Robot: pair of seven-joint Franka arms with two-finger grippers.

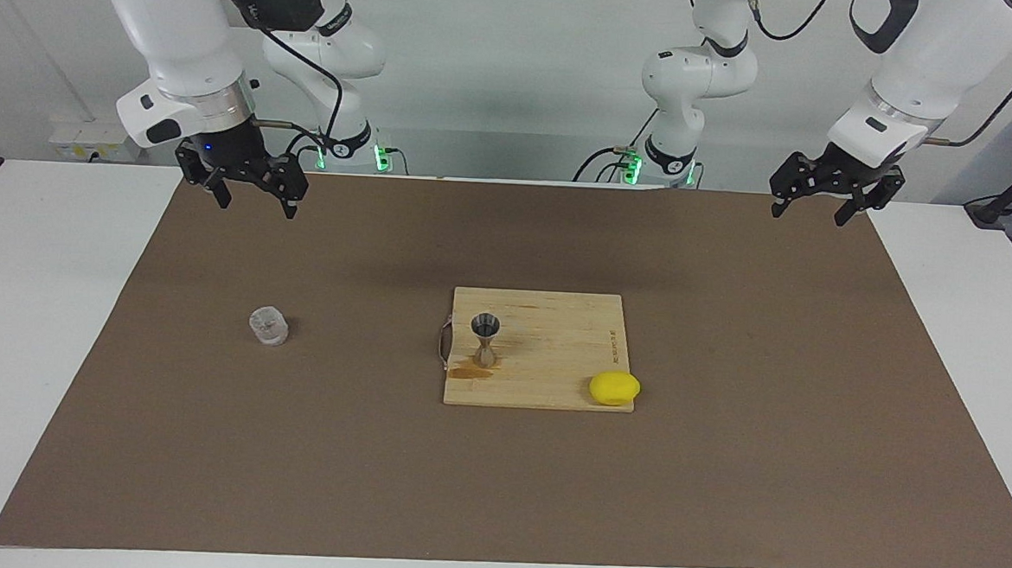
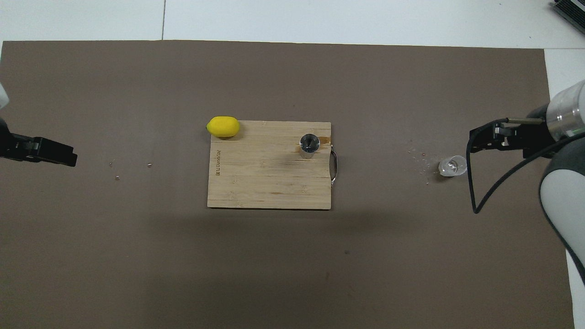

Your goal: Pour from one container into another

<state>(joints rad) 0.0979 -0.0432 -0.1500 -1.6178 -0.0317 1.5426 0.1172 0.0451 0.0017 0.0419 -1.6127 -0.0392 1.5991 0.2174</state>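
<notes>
Two white robot arms hang raised over a table covered by a brown mat [image 1: 721, 468], neither touching anything.

Near to far from the robots: the right arm bends down from its base, wrist tilted, and its right gripper [image 1: 253, 199] is up in the air over the mat at the right arm's end of the table, fingers spread wide apart and holding nothing. The left arm waits in a like pose, its left gripper [image 1: 811, 212] raised over the mat's edge at the left arm's end, fingers also spread and empty. In the overhead view only the dark tips of the left gripper [image 2: 55, 155] show.

A wooden board [image 1: 555, 338] lies at the mat's middle. On it, near the handle edge, a metal jigger [image 1: 485, 339] stands upright beside a brownish stain. About level with the jigger, well apart from the board toward the right arm's end, a glass cup [image 1: 268, 325] stands upright on the mat, with small specks scattered beside it. A lemon [image 1: 614, 387] rests at the board's corner farthest from the robots, toward the left arm's end.
</notes>
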